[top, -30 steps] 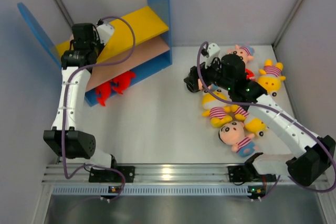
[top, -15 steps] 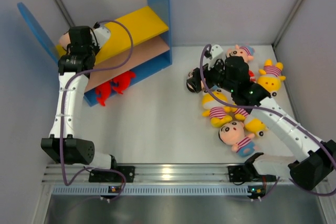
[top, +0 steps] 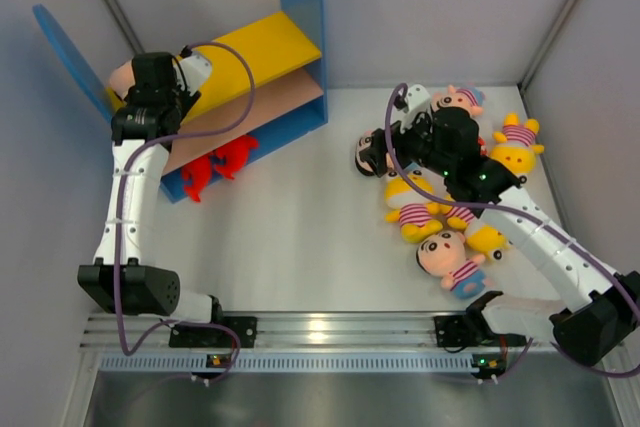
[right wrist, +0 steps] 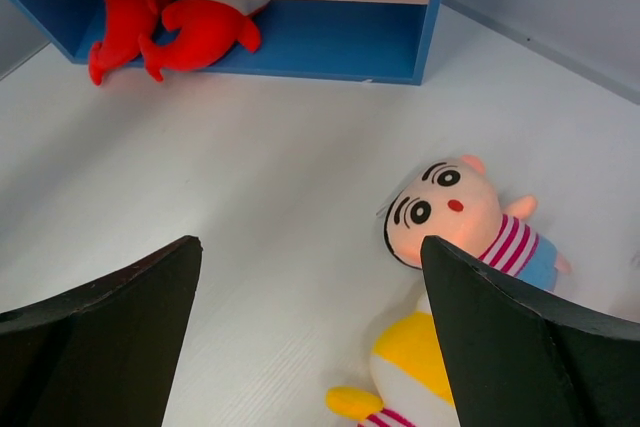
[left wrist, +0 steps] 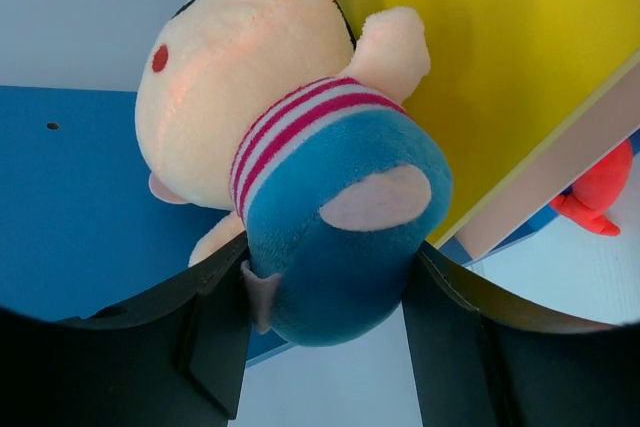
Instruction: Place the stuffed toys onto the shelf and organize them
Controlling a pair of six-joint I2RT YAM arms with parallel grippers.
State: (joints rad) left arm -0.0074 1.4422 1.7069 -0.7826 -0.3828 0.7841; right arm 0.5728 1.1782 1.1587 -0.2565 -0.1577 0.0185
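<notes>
My left gripper [left wrist: 325,322] is opening around the blue bottom of a pink-faced doll [left wrist: 290,137] in a striped shirt. It is letting go of the doll at the left end of the shelf's yellow upper board [top: 255,47]. In the top view the left gripper [top: 150,97] covers most of that doll [top: 121,75]. My right gripper [right wrist: 310,327] is open and empty above the table, with another pink-faced doll [right wrist: 455,212] and a yellow toy [right wrist: 420,372] beside its right finger. In the top view the right gripper [top: 376,152] hovers at the left edge of the toy pile.
Two red monsters [top: 220,165] lie at the shelf's bottom front, also in the right wrist view [right wrist: 170,32]. The tan-pink lower board [top: 275,105] is bare. More dolls lie on the right: yellow ones [top: 412,209] [top: 516,145] and pink-faced ones [top: 446,257] [top: 461,99].
My left gripper has carried the doll leftward along the upper board, and the doll's head now shows past the arm. My right gripper has shifted slightly toward the toy pile.
</notes>
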